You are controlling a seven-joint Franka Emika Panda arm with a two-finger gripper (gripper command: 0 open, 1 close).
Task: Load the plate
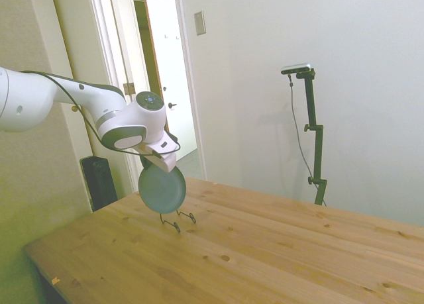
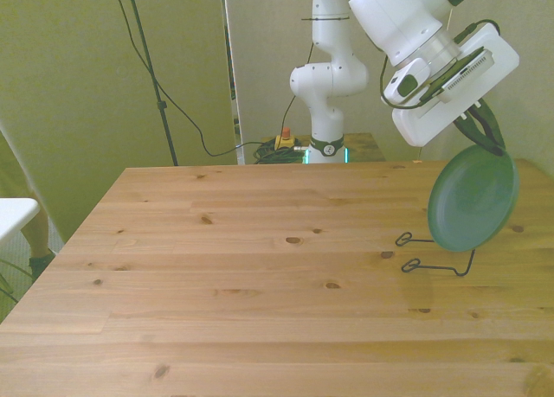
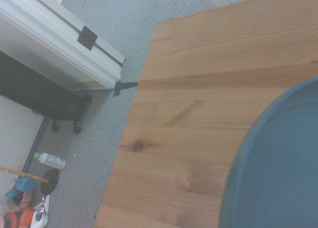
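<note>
The teal-grey plate [image 1: 162, 189] [image 2: 472, 198] stands on edge, slightly tilted, held by its upper rim in my gripper [image 1: 161, 166] [image 2: 486, 142], which is shut on it. Its lower edge is right at the prongs of a small black wire rack [image 1: 177, 220] [image 2: 433, 254] on the wooden table [image 2: 260, 267], near the front view's right edge. I cannot tell whether plate and rack touch. In the wrist view the plate [image 3: 278, 168] fills one corner as a blurred blue-green curve over the table top.
The table edge [image 3: 130, 138] lies close beside the rack, with grey carpet below. A black unit on castors [image 1: 99, 180] stands on the floor by the doorway. A white object [image 2: 16, 215] sits off the front view's left edge.
</note>
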